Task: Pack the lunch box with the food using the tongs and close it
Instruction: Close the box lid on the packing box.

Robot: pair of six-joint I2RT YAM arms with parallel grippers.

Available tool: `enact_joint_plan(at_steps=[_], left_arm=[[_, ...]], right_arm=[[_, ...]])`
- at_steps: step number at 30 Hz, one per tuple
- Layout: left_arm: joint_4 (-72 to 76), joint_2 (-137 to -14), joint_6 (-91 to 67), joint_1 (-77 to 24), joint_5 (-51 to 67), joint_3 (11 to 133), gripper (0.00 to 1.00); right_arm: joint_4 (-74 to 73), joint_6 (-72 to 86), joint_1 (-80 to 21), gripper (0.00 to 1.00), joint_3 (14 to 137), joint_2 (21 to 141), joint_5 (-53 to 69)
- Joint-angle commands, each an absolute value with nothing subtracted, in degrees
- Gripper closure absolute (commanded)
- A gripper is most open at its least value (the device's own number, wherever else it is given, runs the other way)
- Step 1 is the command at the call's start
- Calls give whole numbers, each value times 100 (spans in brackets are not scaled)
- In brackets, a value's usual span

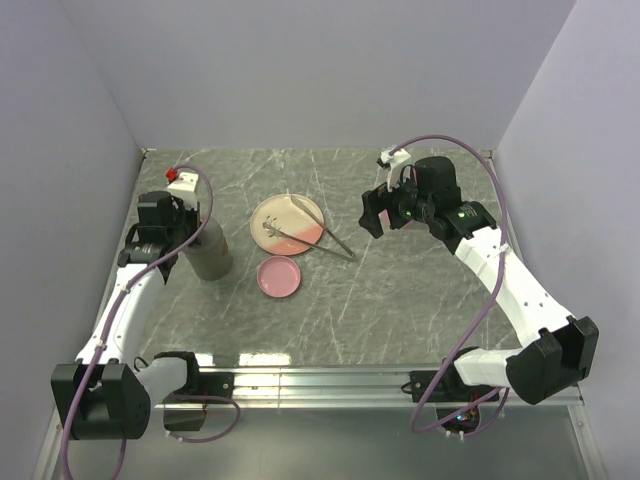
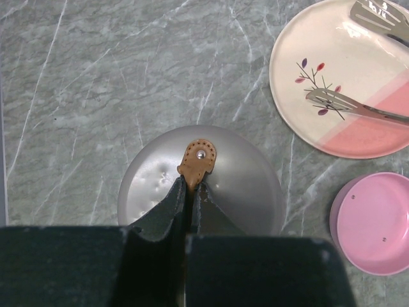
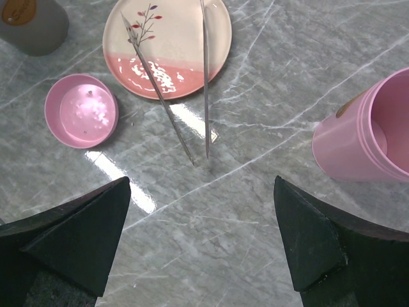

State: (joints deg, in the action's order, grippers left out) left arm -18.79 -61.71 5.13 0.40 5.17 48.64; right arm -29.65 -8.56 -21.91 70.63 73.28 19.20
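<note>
Your left gripper pinches the leather tab atop the steel container left of the plate. Your right gripper hangs open right of it. The tongs lie across the plate, so a crooked pull could topple the container

**Robot test cell in a laboratory setting**

A staged test bench is shown, not a home kitchen. A grey marble-patterned table is enclosed on three sides by plain pale walls. A left arm and a right arm are bolted to a metal rail at the near edge, and purple cables are strung along them. A plate and tongs are laid on the tabletop.
</note>
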Motion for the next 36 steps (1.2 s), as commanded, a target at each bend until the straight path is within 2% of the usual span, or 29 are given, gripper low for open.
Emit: enact_joint_plan(at_steps=[1,13,14,15,17,19,24,30,36], left_arm=[[-2602,-6188,483,35,712,4729,98],[-2839,-6460,501,26,843,5755,61],[-2900,-6477,501,26,870,5844,53],[-2935,-6495,527,35,888,5932,52],[-3006,-6486,545,35,940,6169,41],[-3085,-6469,536,35,975,6388,34],[-3478,-6328,974,35,1466,6802,30],[-4630,-6266,3082,26,3020,7066,28],[-6195,-6249,5911,35,3928,6831,29]], right_arm=[[-2839,-817,-2162,0,7268,7286,1987],[-2909,-852,-2153,0,7304,7260,1995],[-2935,-844,-2162,0,7339,7277,2013],[-2962,-835,-2162,0,7356,7286,2039],[-2971,-800,-2162,0,7357,7286,2065],[-2936,-782,-2162,0,7348,7277,2083],[-3006,-808,-2118,0,7391,7286,2136],[-3436,-1054,-1925,0,7620,7497,2741],[-3893,-1107,-1582,0,7866,7769,3427]])
